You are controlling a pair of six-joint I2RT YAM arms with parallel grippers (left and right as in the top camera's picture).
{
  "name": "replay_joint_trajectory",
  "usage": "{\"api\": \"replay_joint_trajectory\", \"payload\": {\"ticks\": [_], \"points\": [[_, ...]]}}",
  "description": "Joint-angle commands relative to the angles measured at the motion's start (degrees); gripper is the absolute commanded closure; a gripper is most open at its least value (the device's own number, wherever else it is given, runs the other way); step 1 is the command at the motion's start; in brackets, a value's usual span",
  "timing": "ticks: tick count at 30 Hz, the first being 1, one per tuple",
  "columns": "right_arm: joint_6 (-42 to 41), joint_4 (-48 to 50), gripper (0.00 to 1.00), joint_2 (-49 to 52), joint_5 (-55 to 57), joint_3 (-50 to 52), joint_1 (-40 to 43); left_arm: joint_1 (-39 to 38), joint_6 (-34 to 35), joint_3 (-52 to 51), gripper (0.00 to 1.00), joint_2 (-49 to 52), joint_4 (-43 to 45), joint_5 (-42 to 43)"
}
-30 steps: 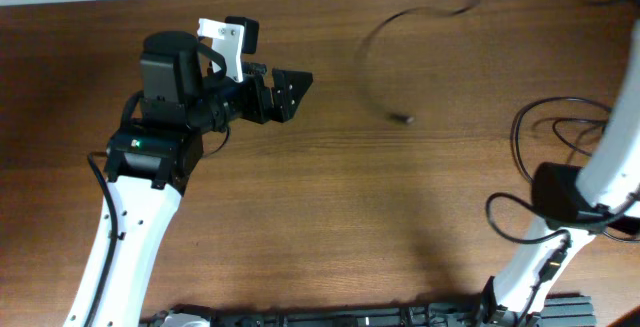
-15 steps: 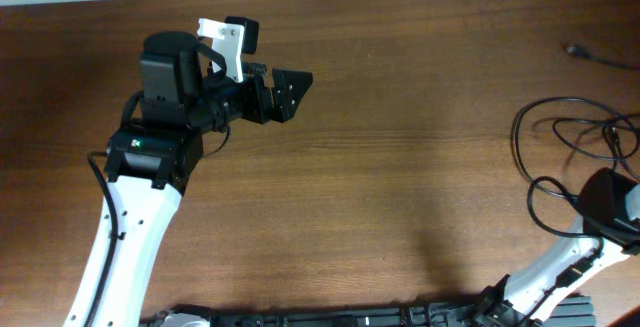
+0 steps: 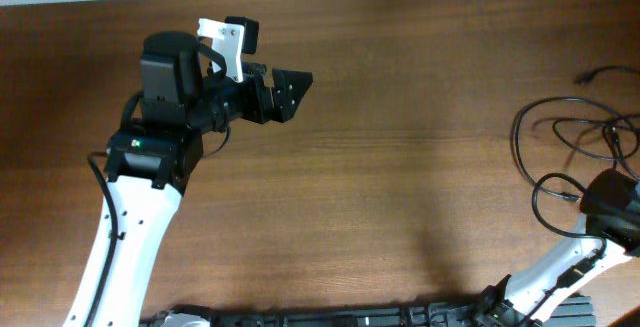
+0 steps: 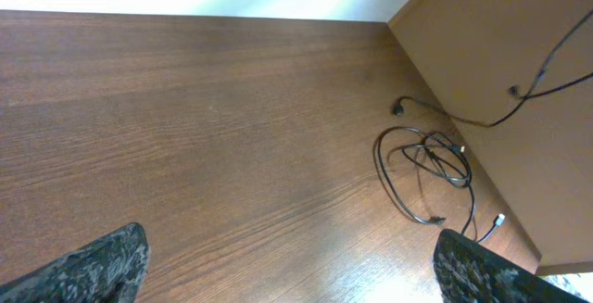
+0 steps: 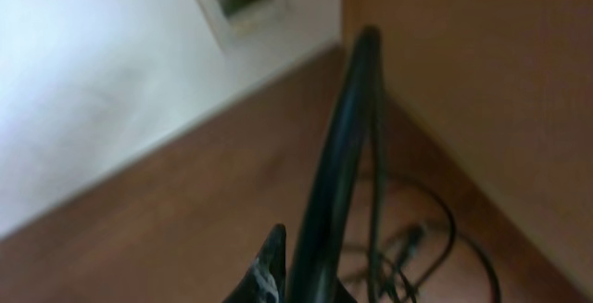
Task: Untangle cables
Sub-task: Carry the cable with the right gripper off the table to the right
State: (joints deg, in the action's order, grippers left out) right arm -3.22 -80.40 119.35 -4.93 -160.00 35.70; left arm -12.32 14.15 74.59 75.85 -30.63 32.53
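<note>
Left end effector (image 3: pixel 288 89) spread, empty; right end effector (image 3: pixel 610 197): grip we cannot tell. Cables (image 3: pixel 565 132) at 3 o'clock of tabletop (image 3: pixel 400 187) lie looped together; untangling, we judge, mostly ahead.

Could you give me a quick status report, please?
Left gripper open, empty. Right gripper unclear, view blurred. Cables loosely tangled, far right. No obstruction seen.

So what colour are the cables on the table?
Black; the cables show best in the left wrist view.
</note>
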Motion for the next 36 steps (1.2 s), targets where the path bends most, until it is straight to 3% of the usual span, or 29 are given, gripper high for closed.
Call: {"api": "replay_joint_trajectory", "payload": {"ticks": [1, 5, 6, 7, 8, 9, 10, 13, 15, 20, 24, 36], "points": [[-0.1, 1.1, 0.96, 0.1, 6.3, 7.8, 0.4, 0.2, -0.3, 0.5, 0.01, -0.9, -0.1, 0.0], [-0.3, 3.8, 0.95, 0.1, 6.3, 17.4, 0.4, 0.2, -0.3, 0.5, 0.01, -0.9, -0.1, 0.0], [-0.3, 4.4, 0.89, 0.1, 6.3, 19.0, 0.4, 0.2, -0.3, 0.5, 0.01, -0.9, -0.1, 0.0], [-0.3, 5.0, 0.82, 0.1, 6.3, 20.7, 0.4, 0.2, -0.3, 0.5, 0.01, -0.9, -0.1, 0.0], [-0.3, 6.4, 0.56, 0.1, 6.3, 24.3, 0.3, 0.2, -0.3, 0.5, 0.01, -0.9, -0.1, 0.0], [-0.3, 6.8, 0.37, 0.1, 6.3, 25.5, 0.3, 0.2, -0.3, 0.5, 0.01, -0.9, -0.1, 0.0], [-0.3, 7.1, 0.26, 0.1, 6.3, 26.6, 0.3, 0.2, -0.3, 0.5, 0.01, -0.9, -0.1, 0.0], [-0.3, 7.4, 0.08, 0.1, 6.0, 29.6, 0.3, 0.2, -0.3, 0.5, 0.01, -0.9, -0.1, 0.0], [-0.3, 7.1, 0.02, 0.1, 4.9, 29.7, 0.3, 0.2, -0.3, 0.5, 0.01, -0.9, -0.1, 0.0], [0.5, 6.3, 0.02, 0.0, -4.7, 29.7, 0.3, 0.2, -0.3, 0.5, 0.01, -0.9, -0.1, 0.0], [6.2, 4.0, 0.02, -0.3, -16.9, 29.7, -0.5, 0.2, -0.3, 0.5, 0.01, -0.9, -0.1, 0.0], [6.2, -0.2, 0.02, -5.3, -12.6, 29.7, -13.9, 0.2, -0.3, 0.5, 0.01, -0.9, -0.1, 0.0]]}}
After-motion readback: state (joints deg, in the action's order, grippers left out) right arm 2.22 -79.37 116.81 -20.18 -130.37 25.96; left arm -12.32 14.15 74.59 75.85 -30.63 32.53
